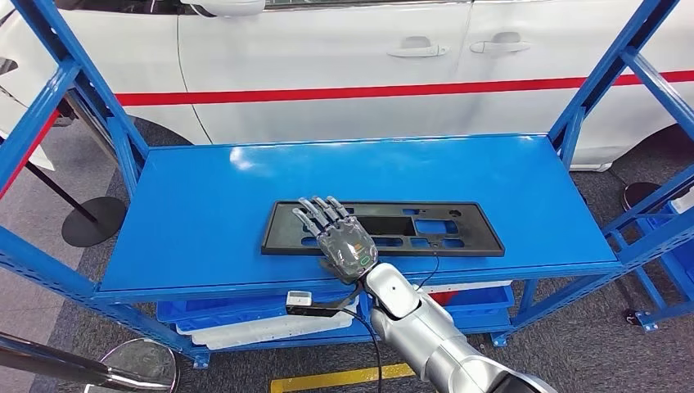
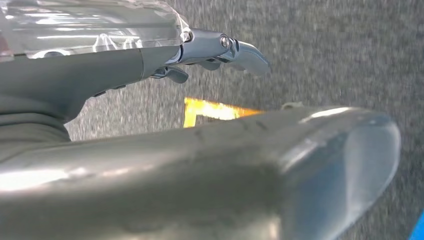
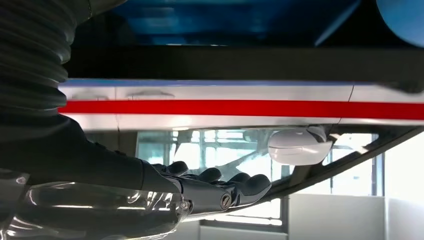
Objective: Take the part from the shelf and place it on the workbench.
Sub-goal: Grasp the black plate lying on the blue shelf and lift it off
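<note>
A flat black plastic part [image 1: 442, 229] with several cut-outs lies lengthwise near the front of the blue shelf top [image 1: 205, 196]. My right hand [image 1: 340, 237] reaches in from below and lies over the part's near left section, fingers stretched forward and apart, gripping nothing. The right wrist view shows that hand [image 3: 200, 192] with straight fingers well clear of the part's dark edge [image 3: 240, 62]. Whether the palm touches the part I cannot tell. My left hand [image 2: 210, 50] hangs over the grey floor, fingers extended, holding nothing.
A white car with a red stripe [image 1: 327, 65] stands right behind the shelf. Blue uprights [image 1: 606, 82] flank both ends. The lower shelf [image 1: 262, 327] carries white parts and blue bins. A black round stand base [image 1: 94, 219] sits at the left, and yellow floor tape [image 1: 344, 378] runs below.
</note>
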Controlling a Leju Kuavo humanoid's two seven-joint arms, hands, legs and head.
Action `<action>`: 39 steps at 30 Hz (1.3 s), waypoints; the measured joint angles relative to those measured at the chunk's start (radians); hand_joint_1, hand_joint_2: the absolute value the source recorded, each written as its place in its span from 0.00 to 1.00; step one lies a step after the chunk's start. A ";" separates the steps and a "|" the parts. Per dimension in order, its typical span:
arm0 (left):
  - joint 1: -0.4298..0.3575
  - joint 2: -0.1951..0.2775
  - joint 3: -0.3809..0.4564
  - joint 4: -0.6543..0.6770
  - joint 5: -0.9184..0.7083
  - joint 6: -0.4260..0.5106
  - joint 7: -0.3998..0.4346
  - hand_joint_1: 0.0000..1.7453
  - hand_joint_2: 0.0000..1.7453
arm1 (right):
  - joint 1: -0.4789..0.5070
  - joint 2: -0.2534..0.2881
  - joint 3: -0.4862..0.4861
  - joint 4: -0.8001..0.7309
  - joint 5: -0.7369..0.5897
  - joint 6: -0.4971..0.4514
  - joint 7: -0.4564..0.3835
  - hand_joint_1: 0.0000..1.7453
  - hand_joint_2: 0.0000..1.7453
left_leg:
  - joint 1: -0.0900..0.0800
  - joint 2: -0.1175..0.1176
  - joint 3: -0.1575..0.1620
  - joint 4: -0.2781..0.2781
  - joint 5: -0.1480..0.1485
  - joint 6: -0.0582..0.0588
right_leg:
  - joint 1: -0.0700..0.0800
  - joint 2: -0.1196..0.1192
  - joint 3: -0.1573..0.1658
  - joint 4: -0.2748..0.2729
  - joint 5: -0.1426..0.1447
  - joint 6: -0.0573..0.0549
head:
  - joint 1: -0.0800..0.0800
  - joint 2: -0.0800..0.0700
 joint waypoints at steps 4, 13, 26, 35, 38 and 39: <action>-0.001 -0.001 0.000 0.000 0.003 -0.001 -0.004 0.00 0.00 | -0.018 0.003 0.009 0.041 0.105 -0.001 0.052 0.00 1.00 | -0.002 -0.002 0.002 0.003 -0.006 -0.020 | 0.002 0.000 0.092 -0.205 0.076 -0.008 | 0.000 0.000; 0.002 0.000 0.002 0.000 0.016 0.002 -0.018 0.00 0.00 | -0.098 0.000 0.143 0.177 0.137 0.057 0.291 0.96 1.00 | 0.003 0.001 -0.128 0.298 -0.146 -0.047 | 0.012 0.000 0.102 -0.219 0.080 -0.051 | 0.000 0.000; 0.001 0.001 0.005 0.000 0.021 0.004 -0.023 0.00 0.00 | -0.166 -0.036 0.142 0.312 0.138 0.109 0.403 1.00 1.00 | -0.005 0.007 0.010 -0.009 0.004 0.012 | 0.015 0.000 0.036 -0.054 -0.022 -0.002 | 0.000 0.000; 0.001 -0.001 0.005 0.000 0.027 0.000 -0.043 0.00 0.00 | -0.174 -0.041 0.119 0.327 0.138 0.116 0.397 1.00 1.00 | -0.010 0.000 0.010 -0.006 0.003 -0.005 | 0.014 -0.001 0.131 -0.227 0.066 -0.015 | 0.000 0.000; 0.001 0.000 0.005 0.000 0.027 -0.008 -0.073 0.00 0.75 | -0.177 -0.039 0.106 0.328 0.138 0.115 0.387 1.00 1.00 | -0.009 0.000 0.008 0.000 -0.004 -0.021 | 0.009 -0.002 0.134 -0.237 0.073 -0.029 | 0.000 0.000; 0.001 0.000 0.005 0.000 0.027 -0.012 -0.091 0.00 1.00 | -0.178 -0.038 0.098 0.328 0.136 0.110 0.380 1.00 1.00 | -0.009 0.001 -0.001 0.022 -0.019 -0.025 | 0.006 -0.004 0.137 -0.243 0.076 -0.035 | 0.000 0.000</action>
